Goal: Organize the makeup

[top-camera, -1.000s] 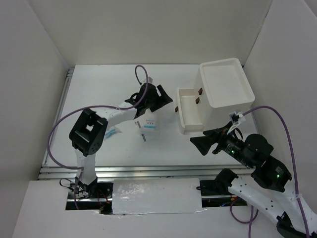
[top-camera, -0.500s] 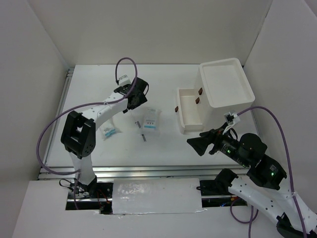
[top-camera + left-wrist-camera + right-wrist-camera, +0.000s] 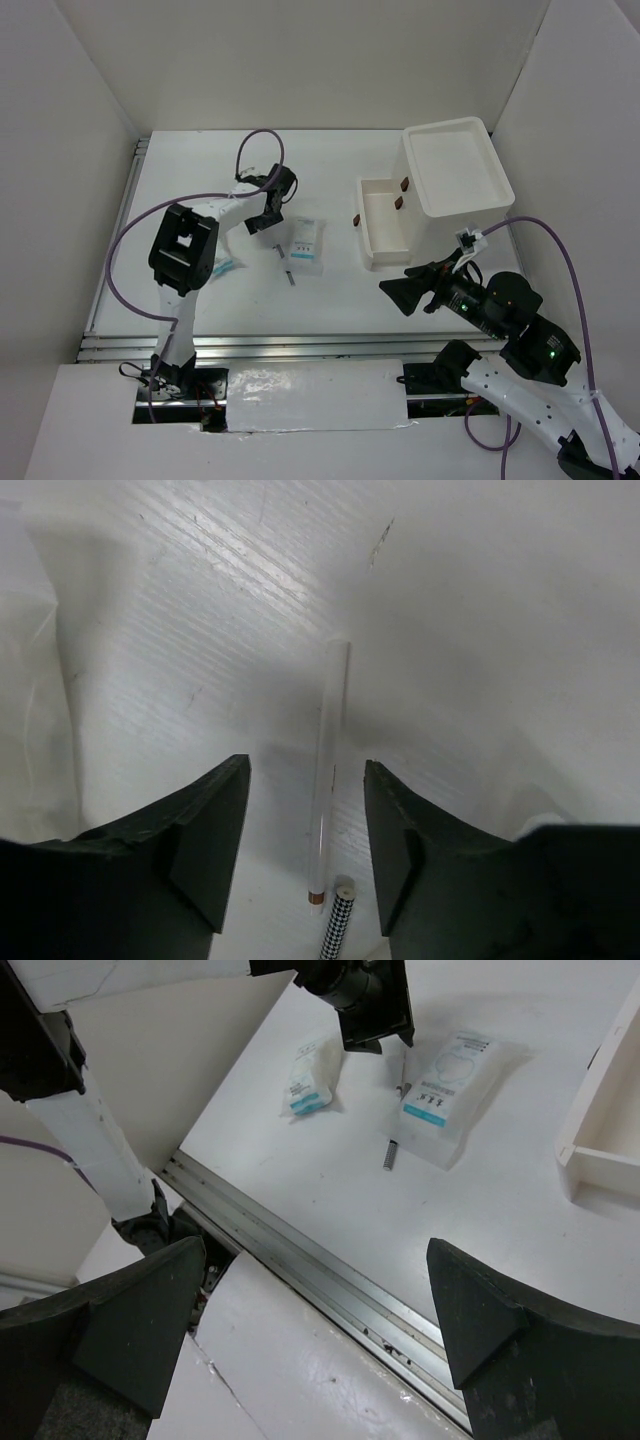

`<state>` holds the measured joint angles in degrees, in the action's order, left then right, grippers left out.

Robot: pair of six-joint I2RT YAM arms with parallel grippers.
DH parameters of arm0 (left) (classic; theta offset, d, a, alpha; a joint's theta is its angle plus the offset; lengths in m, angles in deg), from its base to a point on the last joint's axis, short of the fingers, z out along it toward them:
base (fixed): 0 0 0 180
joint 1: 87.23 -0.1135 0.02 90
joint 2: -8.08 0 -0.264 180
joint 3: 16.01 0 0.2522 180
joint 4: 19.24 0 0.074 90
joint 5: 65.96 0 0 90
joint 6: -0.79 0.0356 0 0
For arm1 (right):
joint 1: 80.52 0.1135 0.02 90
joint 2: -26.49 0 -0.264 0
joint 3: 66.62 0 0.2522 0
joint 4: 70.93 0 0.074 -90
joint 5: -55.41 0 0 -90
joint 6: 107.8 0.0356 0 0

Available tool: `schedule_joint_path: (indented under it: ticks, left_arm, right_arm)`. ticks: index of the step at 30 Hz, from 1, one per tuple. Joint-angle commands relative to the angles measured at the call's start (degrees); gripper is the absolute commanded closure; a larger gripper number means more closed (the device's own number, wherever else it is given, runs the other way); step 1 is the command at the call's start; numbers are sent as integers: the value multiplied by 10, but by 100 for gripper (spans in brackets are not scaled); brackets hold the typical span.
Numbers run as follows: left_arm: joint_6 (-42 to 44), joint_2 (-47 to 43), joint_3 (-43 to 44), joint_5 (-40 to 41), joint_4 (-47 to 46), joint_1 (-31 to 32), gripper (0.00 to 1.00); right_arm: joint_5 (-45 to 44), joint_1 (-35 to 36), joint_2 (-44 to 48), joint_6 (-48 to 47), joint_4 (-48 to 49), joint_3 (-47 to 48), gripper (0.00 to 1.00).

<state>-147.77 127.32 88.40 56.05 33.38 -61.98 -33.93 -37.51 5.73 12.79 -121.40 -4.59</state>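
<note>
Straddling the pencil (image 3: 328, 750) on the table, the left gripper (image 3: 305, 780) stands part-open, gripping nothing. Right gripper (image 3: 398, 292) gapes wide and empty beside the drawer (image 3: 385, 257). Two packets (image 3: 307, 243) and the pencil lie out, so I judge most sorting is not yet done.

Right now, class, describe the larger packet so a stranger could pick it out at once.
Start at the big white drawer box on the right and look left of its open drawer. The packet lies flat there, white with a light-blue label, larger than the second packet farther left.
</note>
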Motion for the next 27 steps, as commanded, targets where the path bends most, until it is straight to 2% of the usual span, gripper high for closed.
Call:
schedule_joint_path:
  ticks: [1,6,9,10,15,18,21,27]
  left_arm:
    - [8,12,4,-17,-8,-1,40]
    - [6,23,-9,-28,-14,0,47]
    - [4,25,-15,-28,-14,0,69]
    - [2,23,-21,-27,-15,0,79]
    - [2,28,-22,-28,-11,-2,83]
    - [1,31,-27,-33,-13,-2,100]
    - [-14,4,-60,-26,-27,-2,100]
    - [-19,-139,-117,16,-55,2,100]
  right_arm:
    - [-6,4,-1,-2,17,-7,0]
    - [-6,3,2,-1,19,-12,0]
    - [-6,5,3,-1,18,-11,0]
    - [-6,3,4,-1,17,-10,0]
    - [-6,3,5,-2,16,-9,0]
    - [-6,4,7,0,16,-10,0]
    - [-6,3,6,-2,14,-7,0]
    - [-6,3,2,-4,12,-3,0]
